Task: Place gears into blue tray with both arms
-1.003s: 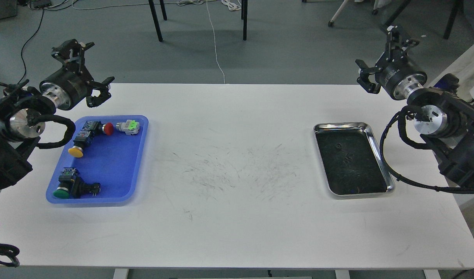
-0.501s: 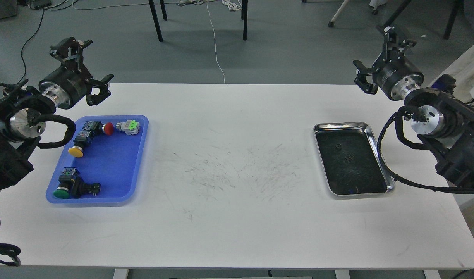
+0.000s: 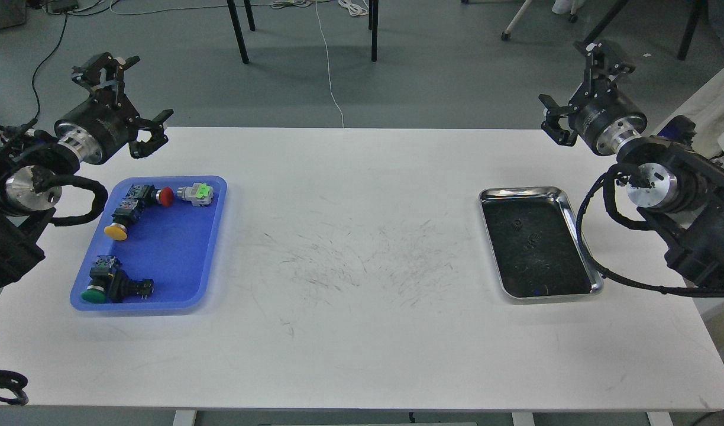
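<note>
table white, scuffed; floor grey

Just one cam here, head view, sits high above the near long edge of the white table and looks fwd + down. Whole tabletop fits in frame, so not a close shot. Far floor and chair legs show along the top. Left arm comes in at the left edge, right arm at the right. No 2nd view to overlap w/.
</note>
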`<action>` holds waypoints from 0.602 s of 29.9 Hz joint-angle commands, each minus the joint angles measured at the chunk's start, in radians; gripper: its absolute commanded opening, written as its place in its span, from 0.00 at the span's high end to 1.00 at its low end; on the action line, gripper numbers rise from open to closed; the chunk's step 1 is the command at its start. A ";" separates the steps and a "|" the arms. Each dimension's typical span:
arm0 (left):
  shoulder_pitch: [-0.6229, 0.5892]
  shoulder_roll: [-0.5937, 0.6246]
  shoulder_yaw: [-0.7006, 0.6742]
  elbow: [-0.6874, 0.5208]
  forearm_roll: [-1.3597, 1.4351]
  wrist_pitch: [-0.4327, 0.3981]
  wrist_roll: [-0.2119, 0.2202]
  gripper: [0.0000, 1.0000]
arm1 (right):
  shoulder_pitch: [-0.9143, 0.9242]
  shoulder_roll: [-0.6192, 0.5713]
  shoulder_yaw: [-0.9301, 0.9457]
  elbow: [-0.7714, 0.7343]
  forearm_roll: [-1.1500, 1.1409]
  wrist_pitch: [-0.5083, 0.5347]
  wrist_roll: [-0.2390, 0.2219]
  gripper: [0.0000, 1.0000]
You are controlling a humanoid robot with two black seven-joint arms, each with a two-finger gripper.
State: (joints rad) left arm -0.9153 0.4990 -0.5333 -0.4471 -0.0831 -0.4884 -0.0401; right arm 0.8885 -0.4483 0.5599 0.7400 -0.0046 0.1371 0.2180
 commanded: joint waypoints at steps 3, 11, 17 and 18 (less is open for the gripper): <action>-0.005 0.006 -0.071 0.007 -0.010 0.000 0.181 0.01 | 0.001 -0.001 0.000 0.001 0.000 0.001 0.000 0.01; -0.002 -0.008 -0.103 0.016 -0.007 0.023 0.181 0.01 | 0.000 0.000 0.000 0.004 0.000 -0.002 0.000 0.01; 0.007 -0.013 -0.102 0.010 0.012 0.019 0.167 0.01 | 0.001 0.000 -0.015 0.004 -0.002 -0.005 0.000 0.01; 0.007 -0.011 -0.102 0.010 0.014 0.016 0.163 0.01 | 0.001 0.000 -0.017 0.005 -0.002 -0.005 0.000 0.01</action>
State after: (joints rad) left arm -0.9102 0.4878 -0.6345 -0.4347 -0.0797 -0.4627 0.1309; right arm 0.8887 -0.4480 0.5500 0.7441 -0.0060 0.1338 0.2179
